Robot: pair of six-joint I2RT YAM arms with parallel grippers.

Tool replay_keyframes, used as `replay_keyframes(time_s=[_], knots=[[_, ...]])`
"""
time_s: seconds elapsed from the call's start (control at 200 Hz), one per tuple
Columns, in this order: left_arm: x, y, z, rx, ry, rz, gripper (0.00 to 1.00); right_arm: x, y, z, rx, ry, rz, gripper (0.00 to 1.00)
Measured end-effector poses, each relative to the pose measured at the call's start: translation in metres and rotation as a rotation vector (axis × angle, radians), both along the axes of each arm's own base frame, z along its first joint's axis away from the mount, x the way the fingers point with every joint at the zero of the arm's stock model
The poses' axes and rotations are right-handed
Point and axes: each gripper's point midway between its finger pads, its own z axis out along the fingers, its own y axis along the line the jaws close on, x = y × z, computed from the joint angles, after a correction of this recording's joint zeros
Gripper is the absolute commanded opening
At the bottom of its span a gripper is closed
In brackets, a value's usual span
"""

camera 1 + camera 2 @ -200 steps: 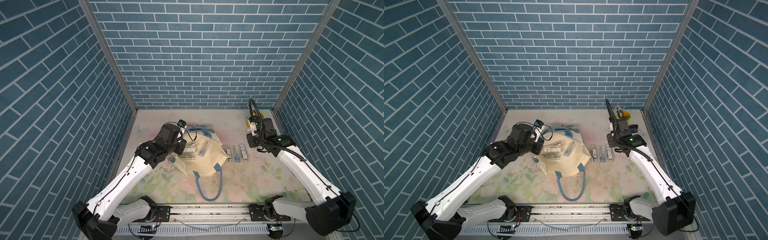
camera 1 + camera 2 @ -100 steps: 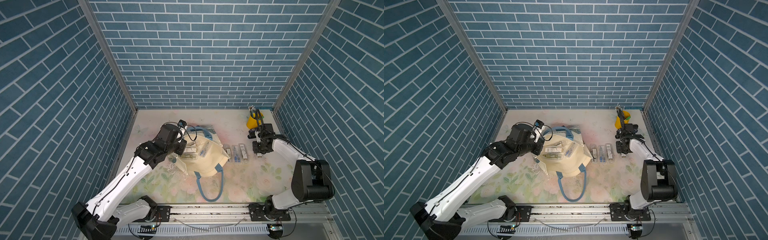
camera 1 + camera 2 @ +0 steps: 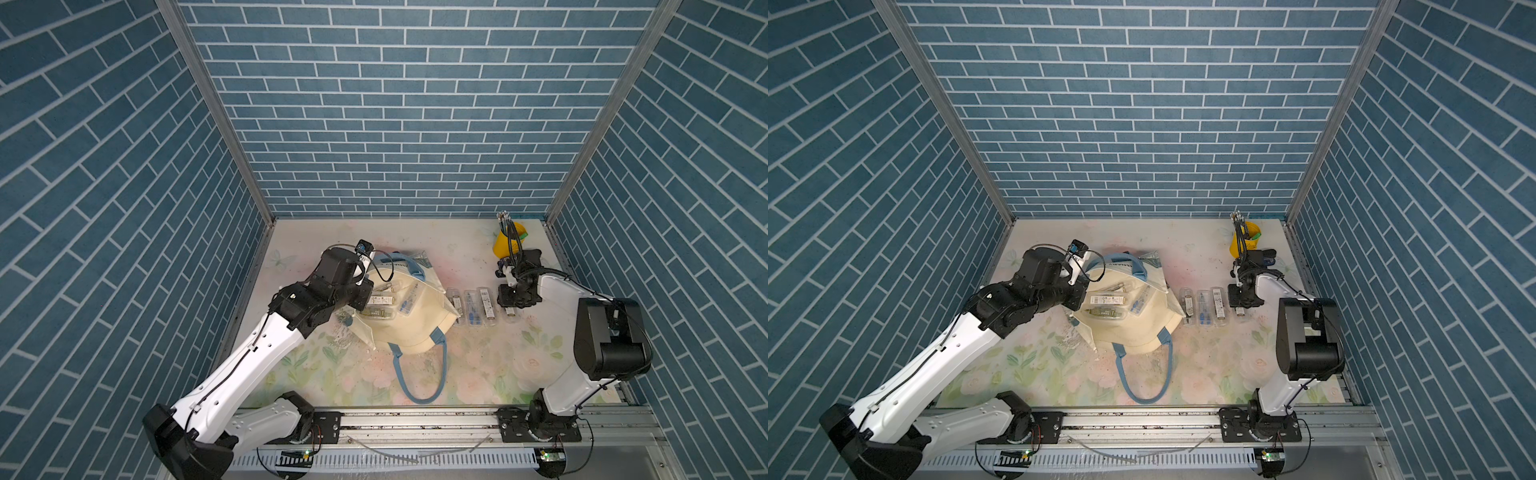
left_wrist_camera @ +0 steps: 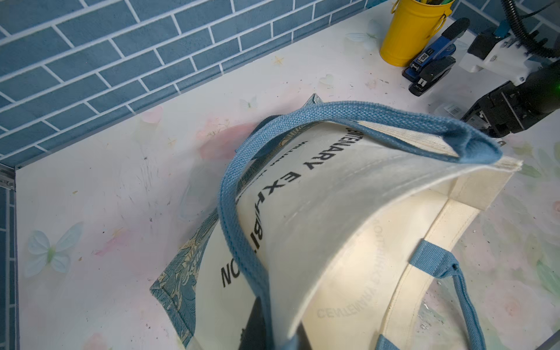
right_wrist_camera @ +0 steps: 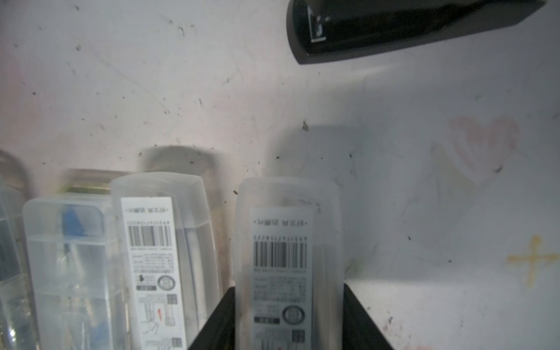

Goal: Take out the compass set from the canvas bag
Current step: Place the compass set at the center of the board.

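Observation:
The cream canvas bag [image 3: 411, 328] [image 3: 1138, 328] lies on the table with its mouth held up. My left gripper [image 3: 365, 291] [image 3: 1084, 297] [image 4: 272, 327] is shut on its rim beside a blue handle [image 4: 242, 212]. Several clear compass set cases [image 3: 384, 301] [image 3: 1106, 300] show inside the mouth. Three more cases [image 3: 471, 307] [image 3: 1202, 309] lie in a row on the table right of the bag. My right gripper [image 3: 512, 309] [image 3: 1239, 309] [image 5: 289, 303] is down at the row's right end, shut on a labelled compass set case [image 5: 285, 242] that rests on the table.
A yellow pen cup [image 3: 505, 245] [image 4: 412, 30] stands at the back right with a blue and a black stapler [image 4: 430, 69] beside it, close behind my right wrist. The bag's other blue handle [image 3: 419, 374] loops toward the front rail.
My right arm has folded, its elbow swinging up and back, and its gripper has come down a little nearer the front at the row's right end. The left arm and bag have not moved.

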Motion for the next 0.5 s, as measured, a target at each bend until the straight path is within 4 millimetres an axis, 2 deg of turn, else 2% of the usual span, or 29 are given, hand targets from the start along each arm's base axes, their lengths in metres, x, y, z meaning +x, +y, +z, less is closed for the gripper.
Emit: replay_keyframes(time_s=[0.5], knots=[[0.0, 0.0, 0.0, 0.0, 0.0, 0.0, 0.0, 0.001, 0.002, -0.011, 0.007, 0.022, 0.003, 0.47]])
